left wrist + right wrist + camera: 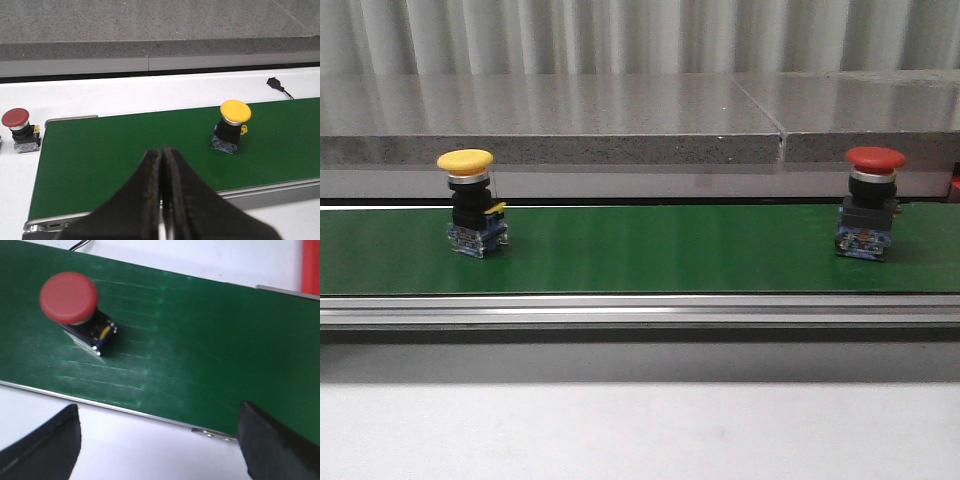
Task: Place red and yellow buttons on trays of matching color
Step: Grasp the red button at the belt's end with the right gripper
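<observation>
Green belt (650, 250) carries both: yellow button (470, 200) upright near its left end, red button (870, 212) upright near its right end. Left gripper (162, 165) is pinched together empty; right gripper (160, 440) is spread wide, off the belt's near edge.

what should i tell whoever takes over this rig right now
Left gripper: shut, empty, hovering short of the green belt.
Right gripper: open, empty, near the belt's edge.
Yellow button: upright on the belt, left side. Red button: upright on the belt, right side. A second red button stands off the belt's end on the white table.
No tray clearly in view; a red object shows at the right wrist view's edge.
Done: nothing placed. Left: both belt buttons to matching trays.
</observation>
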Controlling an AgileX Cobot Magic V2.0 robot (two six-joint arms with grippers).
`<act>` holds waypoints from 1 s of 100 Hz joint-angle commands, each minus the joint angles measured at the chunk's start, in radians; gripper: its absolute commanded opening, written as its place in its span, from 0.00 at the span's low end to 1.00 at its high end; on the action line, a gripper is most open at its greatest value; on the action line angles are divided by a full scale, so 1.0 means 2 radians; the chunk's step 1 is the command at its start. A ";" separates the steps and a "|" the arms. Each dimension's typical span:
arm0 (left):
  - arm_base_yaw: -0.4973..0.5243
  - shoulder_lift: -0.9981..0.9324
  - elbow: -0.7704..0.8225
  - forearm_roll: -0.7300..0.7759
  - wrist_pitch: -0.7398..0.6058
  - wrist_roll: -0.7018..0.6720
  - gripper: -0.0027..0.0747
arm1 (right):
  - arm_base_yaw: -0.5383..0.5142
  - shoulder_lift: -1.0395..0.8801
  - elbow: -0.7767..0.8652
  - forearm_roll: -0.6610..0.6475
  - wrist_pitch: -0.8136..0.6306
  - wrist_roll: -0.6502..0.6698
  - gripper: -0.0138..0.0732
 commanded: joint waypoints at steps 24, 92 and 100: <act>-0.004 0.001 -0.013 -0.012 -0.032 0.001 0.01 | 0.024 0.122 -0.085 0.001 -0.014 -0.003 0.88; -0.004 0.001 -0.013 -0.012 -0.032 0.001 0.01 | -0.010 0.226 -0.204 0.001 0.070 0.003 0.31; -0.004 0.001 -0.013 -0.012 -0.032 0.001 0.01 | -0.036 0.226 -0.229 0.001 0.093 0.003 0.31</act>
